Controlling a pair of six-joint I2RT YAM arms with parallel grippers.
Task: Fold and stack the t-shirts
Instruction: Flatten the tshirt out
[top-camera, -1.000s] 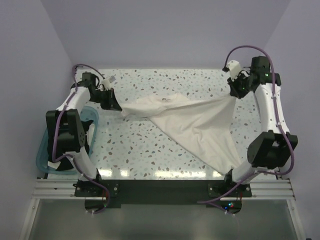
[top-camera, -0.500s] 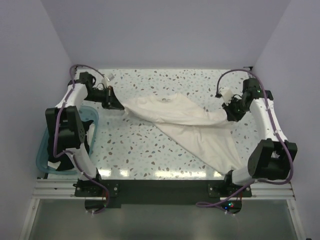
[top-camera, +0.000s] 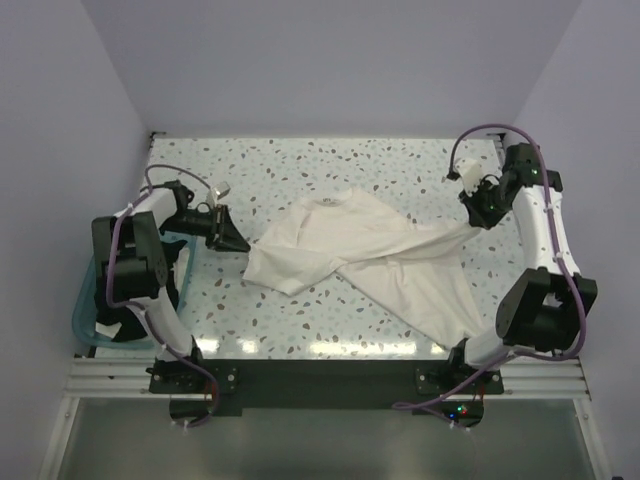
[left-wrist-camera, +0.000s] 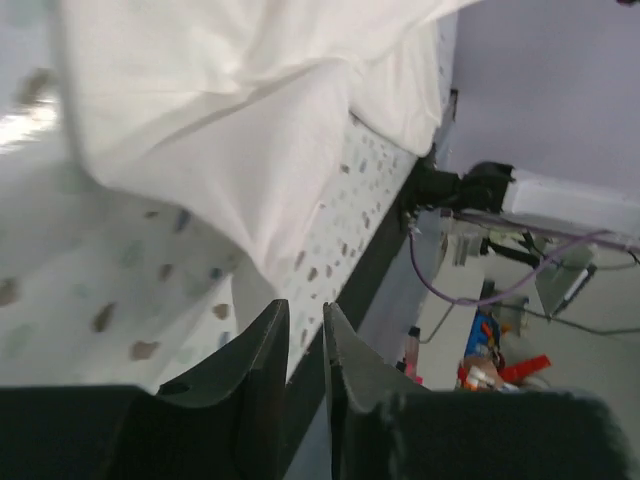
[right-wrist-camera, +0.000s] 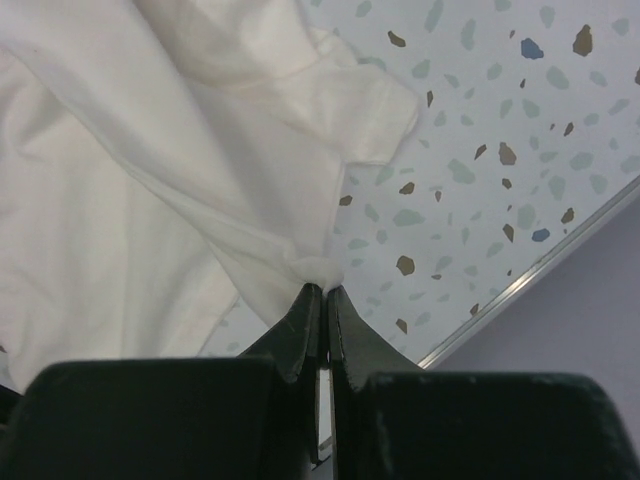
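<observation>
One white t-shirt (top-camera: 370, 250) lies spread and creased across the middle of the speckled table (top-camera: 300, 170), collar toward the back. My left gripper (top-camera: 238, 244) sits just off the shirt's left edge, its jaws a narrow gap apart with nothing between them. In the left wrist view the white cloth (left-wrist-camera: 250, 130) lies beyond the left gripper (left-wrist-camera: 305, 306), not touching it. My right gripper (top-camera: 477, 222) is shut on a bunched bit of the shirt's right side. The right wrist view shows the shirt (right-wrist-camera: 150, 150) pinched at the right gripper (right-wrist-camera: 322, 288).
A translucent teal tub (top-camera: 85, 312) stands on the table's left end beside the left arm. The table's right rim (right-wrist-camera: 530, 280) runs close to the right gripper. Both arm bases (top-camera: 180, 375) stand on the black rail at the near edge.
The left gripper has let go of the shirt and moved nearer; the shirt's left side has dropped and slumped onto the table. The right gripper keeps its hold and has shifted slightly.
</observation>
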